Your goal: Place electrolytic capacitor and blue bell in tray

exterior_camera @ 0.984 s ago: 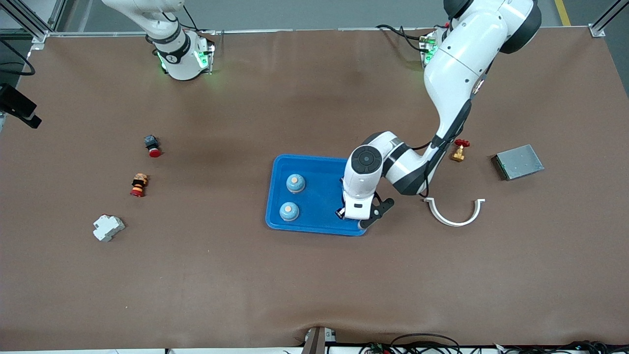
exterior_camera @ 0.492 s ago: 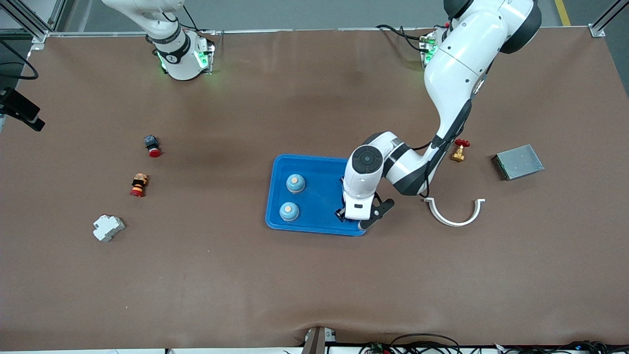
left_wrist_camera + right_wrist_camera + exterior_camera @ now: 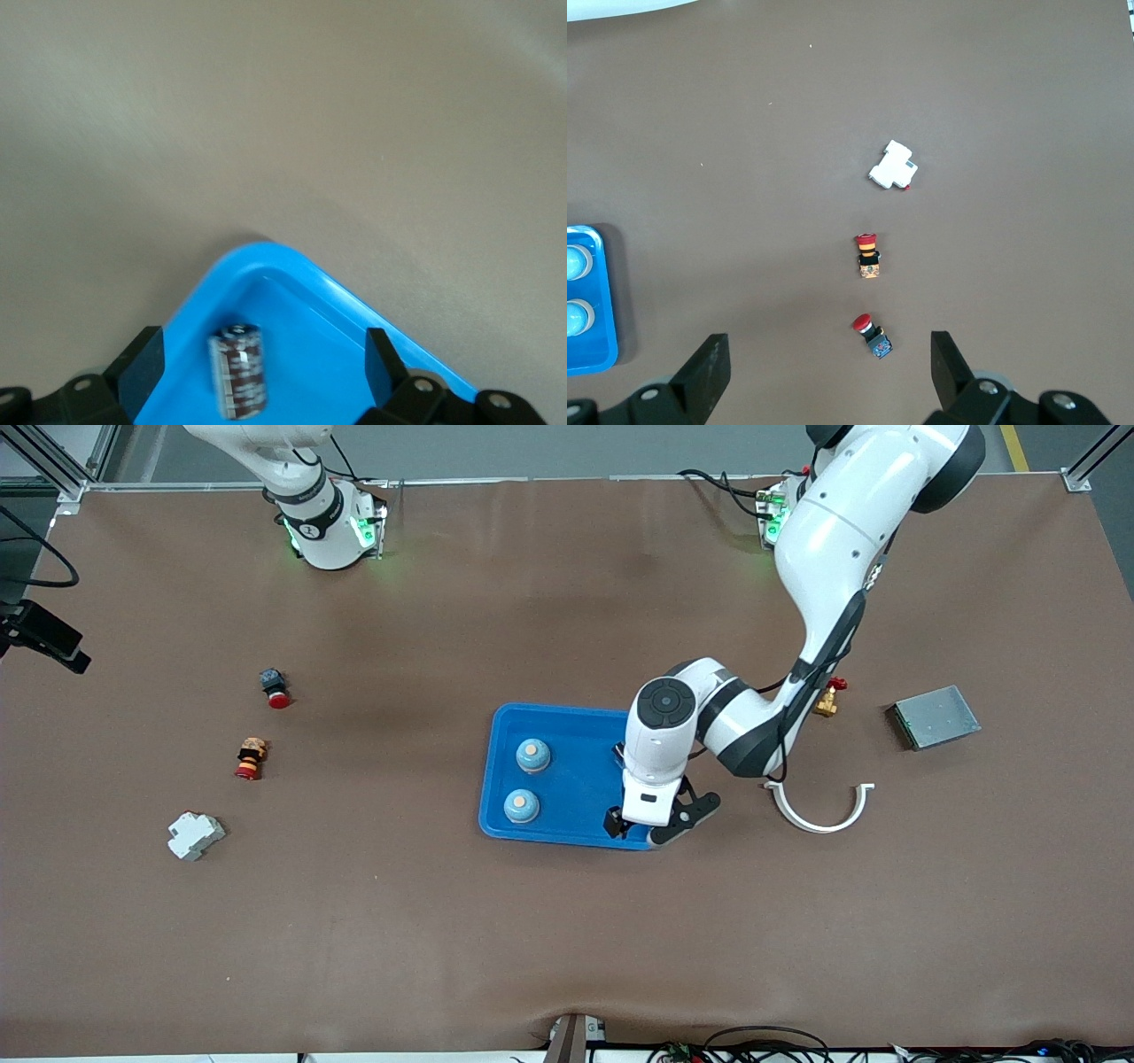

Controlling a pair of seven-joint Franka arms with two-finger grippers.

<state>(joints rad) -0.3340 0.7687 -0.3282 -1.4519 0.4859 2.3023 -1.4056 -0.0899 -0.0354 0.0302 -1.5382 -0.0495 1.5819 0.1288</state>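
Observation:
The bright blue tray (image 3: 576, 779) lies mid-table. Two blue bells (image 3: 532, 755) (image 3: 521, 806) stand in it, at its end toward the right arm. My left gripper (image 3: 654, 825) is over the tray's corner nearest the front camera, at the left arm's end. In the left wrist view it (image 3: 261, 365) is open, and the dark cylindrical electrolytic capacitor (image 3: 239, 372) lies in the tray (image 3: 292, 292) between the fingers, touching neither. My right gripper (image 3: 828, 372) is open and empty, high over the right arm's end of the table, and waits. The front view does not show the capacitor.
Toward the right arm's end lie two red-capped push buttons (image 3: 275, 688) (image 3: 251, 758) and a white breaker (image 3: 195, 835). Toward the left arm's end are a brass valve with a red handle (image 3: 828, 698), a grey metal plate (image 3: 935, 716) and a white curved clip (image 3: 819, 810).
My left hand has shifted a little toward the tray's corner nearest the front camera. The bells and the other objects have not moved.

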